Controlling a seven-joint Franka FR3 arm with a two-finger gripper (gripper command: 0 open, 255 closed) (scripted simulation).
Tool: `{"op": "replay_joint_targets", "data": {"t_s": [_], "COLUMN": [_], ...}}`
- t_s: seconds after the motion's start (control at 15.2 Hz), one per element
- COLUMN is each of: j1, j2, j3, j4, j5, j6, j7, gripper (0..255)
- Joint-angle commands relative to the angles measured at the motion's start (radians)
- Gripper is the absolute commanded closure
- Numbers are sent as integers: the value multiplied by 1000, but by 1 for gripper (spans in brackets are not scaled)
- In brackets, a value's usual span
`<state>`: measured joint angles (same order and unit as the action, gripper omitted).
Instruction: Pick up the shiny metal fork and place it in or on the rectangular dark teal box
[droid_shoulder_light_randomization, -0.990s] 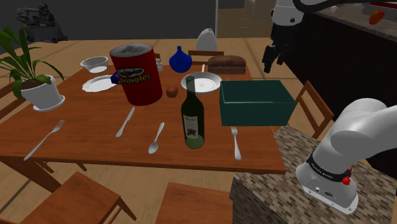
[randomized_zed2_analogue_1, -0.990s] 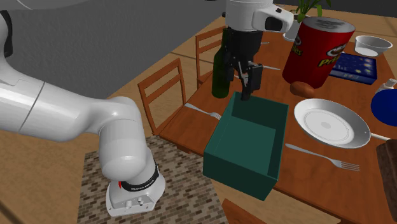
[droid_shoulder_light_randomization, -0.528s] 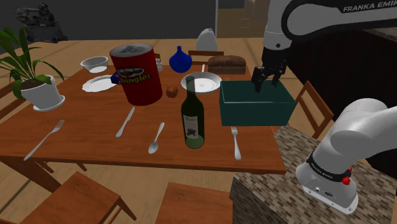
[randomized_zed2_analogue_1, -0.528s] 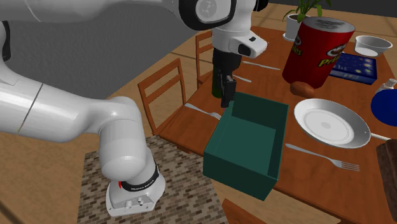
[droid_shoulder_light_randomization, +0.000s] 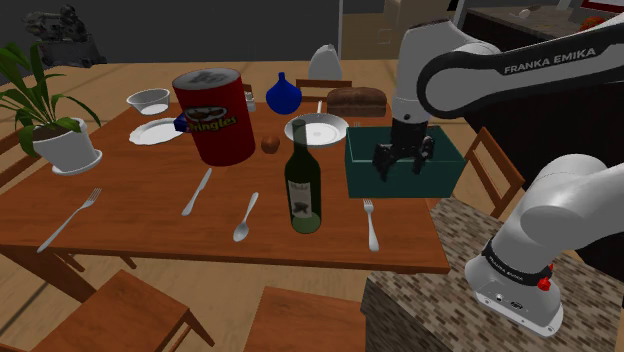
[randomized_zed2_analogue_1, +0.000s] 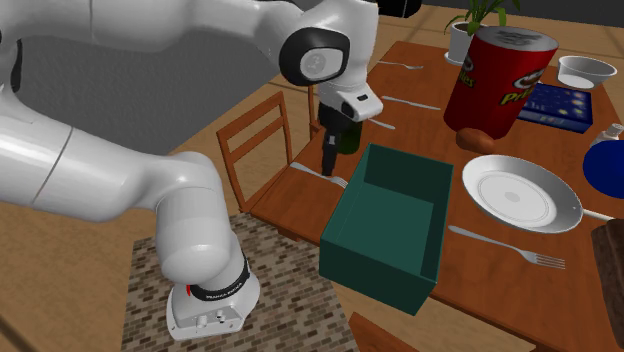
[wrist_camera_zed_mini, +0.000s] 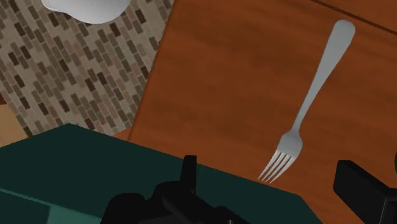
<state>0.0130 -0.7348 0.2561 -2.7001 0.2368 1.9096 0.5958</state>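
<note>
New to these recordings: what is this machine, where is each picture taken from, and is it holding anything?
This is a white robot arm on a box stand, ending in a black two-finger gripper. One picture looks down over the wooden table from beside the stand, a second looks from another side, and the third comes from a camera on the hand. On the table are a dark teal box, a metal fork beside it, a wine bottle, a Pringles can, a white plate and a potted plant. The gripper hangs beside the box, above that fork, with its fingers apart, holding nothing.
</note>
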Motion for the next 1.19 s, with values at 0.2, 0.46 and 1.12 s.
{"op": "replay_joint_targets", "data": {"t_s": [0.2, 0.46, 1.12], "j1": [16, 19, 27], "j2": [118, 252, 341], "j3": [111, 200, 236], "j4": [-31, -26, -73], "j5": [117, 195, 221], "j6": [150, 287, 424], "j7": [194, 339, 335], "gripper": [0, 0, 0]}}
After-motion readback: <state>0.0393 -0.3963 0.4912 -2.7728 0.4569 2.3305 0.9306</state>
